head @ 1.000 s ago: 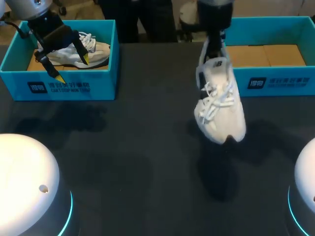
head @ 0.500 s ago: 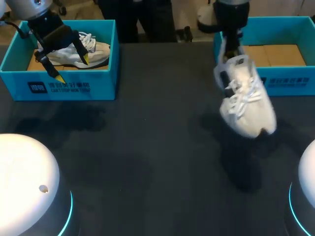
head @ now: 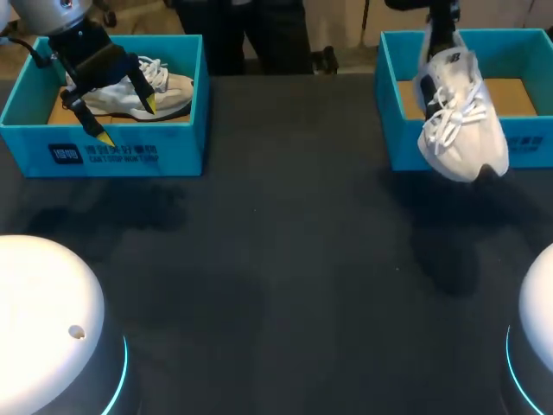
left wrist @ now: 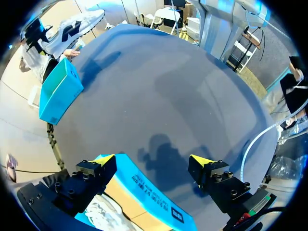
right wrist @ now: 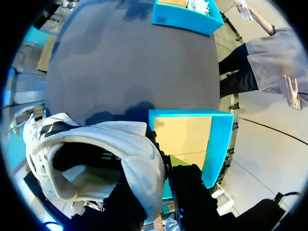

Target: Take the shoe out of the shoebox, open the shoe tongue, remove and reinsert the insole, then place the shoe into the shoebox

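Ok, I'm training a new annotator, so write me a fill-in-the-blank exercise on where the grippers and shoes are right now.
1. The right gripper is ____ on the white shoe.
2. That shoe hangs with its toe pointing ____.
3. The left gripper has its fingers ____ above the left shoebox.
Missing words: shut; down; open.
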